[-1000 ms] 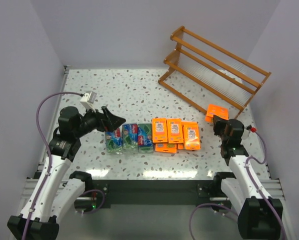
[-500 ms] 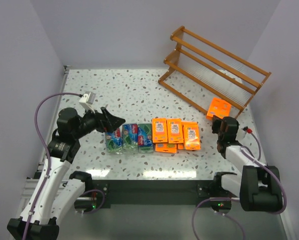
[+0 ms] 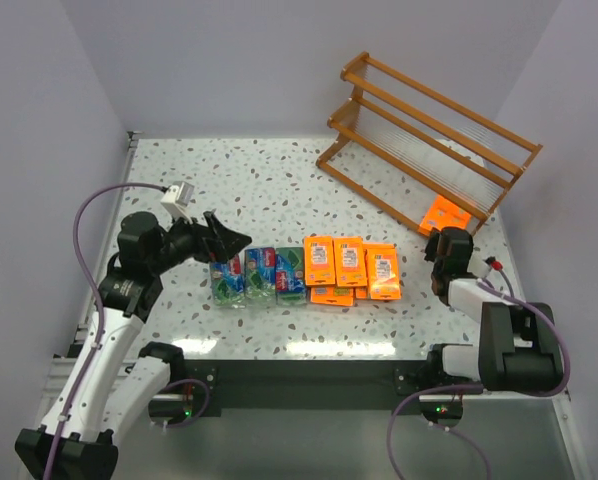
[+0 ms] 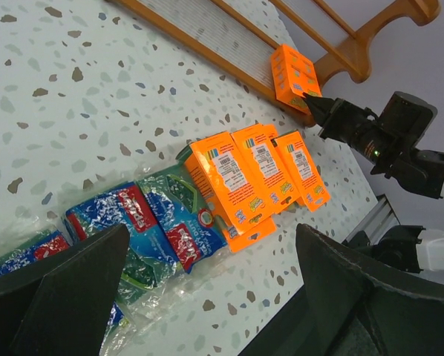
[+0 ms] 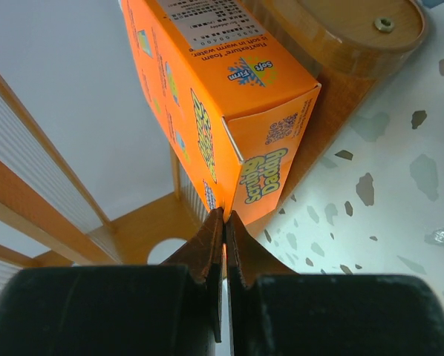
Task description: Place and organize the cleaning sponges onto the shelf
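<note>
Right gripper: jaws pressed flat together, tips at lower edge of flat bright-orange cardboard sponge box; true grip uncertain.
Box tilted against bottom tier end of orange-brown slatted wooden shelf.
Risk: contact so slight that box slips off tips or catches rail, dropping to speckled table.
Left gripper: wide open, empty.

Overhead camera looks down; both close wrist cameras also catch the shelf.

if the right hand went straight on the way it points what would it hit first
The orange sponge pack. The shut right hand has its tips right at the pack's lower edge. Behind the pack stands the wooden shelf, though how far behind is hard to judge.
</note>
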